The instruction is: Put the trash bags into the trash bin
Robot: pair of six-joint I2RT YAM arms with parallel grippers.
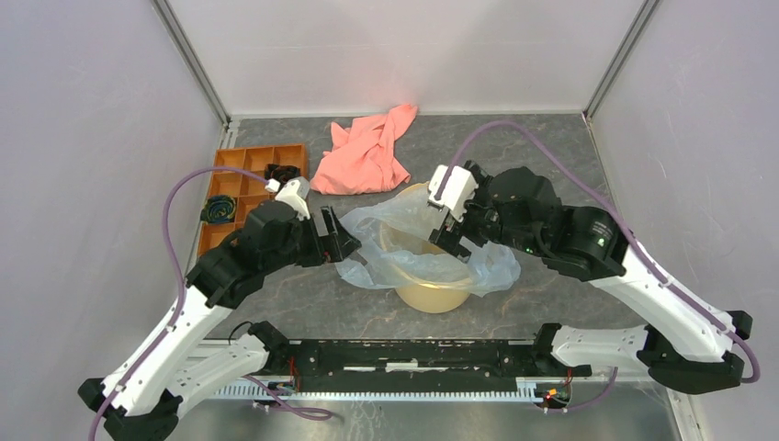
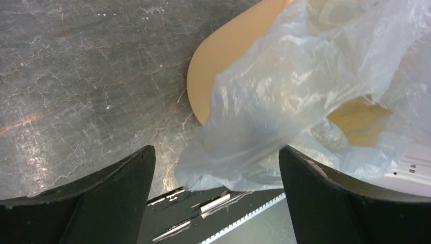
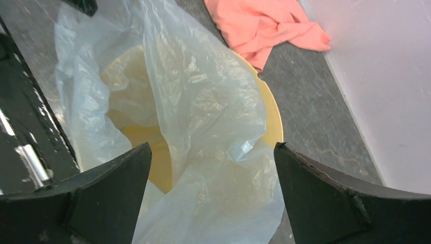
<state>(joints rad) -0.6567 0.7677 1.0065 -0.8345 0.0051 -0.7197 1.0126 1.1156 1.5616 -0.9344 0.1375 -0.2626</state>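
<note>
The translucent bluish-grey trash bag (image 1: 404,241) lies spread over the mouth of the cream trash bin (image 1: 432,296) at the table's middle, its edges hanging over the rim on both sides. My left gripper (image 1: 338,234) is open at the bag's left edge; in the left wrist view the bag (image 2: 284,112) hangs between and ahead of the fingers over the bin (image 2: 223,56). My right gripper (image 1: 452,230) is open above the bin's far right rim; in the right wrist view the bag (image 3: 203,127) drapes into the bin (image 3: 272,122) between the fingers.
A salmon-pink cloth (image 1: 367,152) lies behind the bin; it also shows in the right wrist view (image 3: 259,23). An orange compartmented tray (image 1: 241,170) with small dark items stands at the left. Grey walls close in the table on three sides.
</note>
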